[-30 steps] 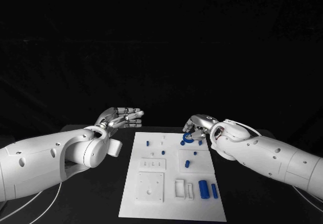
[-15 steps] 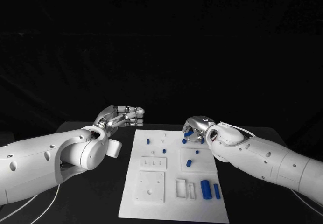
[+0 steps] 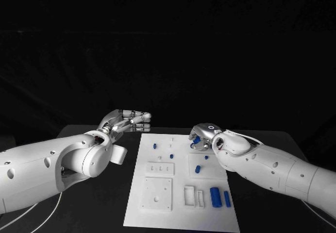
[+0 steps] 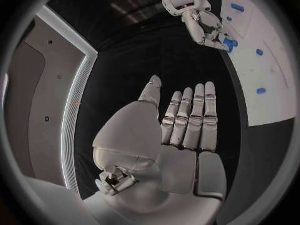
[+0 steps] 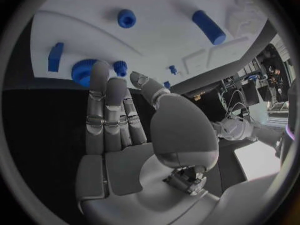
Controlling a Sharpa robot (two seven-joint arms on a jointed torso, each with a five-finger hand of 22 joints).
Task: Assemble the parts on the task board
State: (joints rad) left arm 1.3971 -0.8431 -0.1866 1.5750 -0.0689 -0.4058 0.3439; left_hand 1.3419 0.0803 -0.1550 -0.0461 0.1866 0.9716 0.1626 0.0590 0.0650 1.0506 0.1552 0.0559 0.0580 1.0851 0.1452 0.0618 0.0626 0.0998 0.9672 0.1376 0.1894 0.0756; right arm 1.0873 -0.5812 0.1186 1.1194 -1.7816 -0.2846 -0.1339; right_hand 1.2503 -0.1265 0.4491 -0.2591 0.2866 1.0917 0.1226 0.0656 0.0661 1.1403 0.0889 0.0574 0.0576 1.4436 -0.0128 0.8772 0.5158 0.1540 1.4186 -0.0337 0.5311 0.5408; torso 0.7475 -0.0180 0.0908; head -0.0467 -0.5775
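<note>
Black table, right hand (image 5: 134, 135) fingers (image 5: 99, 92) seemingly touching blue gear (image 5: 82, 72)

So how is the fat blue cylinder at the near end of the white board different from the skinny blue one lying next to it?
The fat blue cylinder is clearly thicker than the skinny blue cylinder. The fat one lies further in on the white task board, while the skinny one lies closer to the board's right edge. Both are blue, lie flat side by side and point the same way.
</note>
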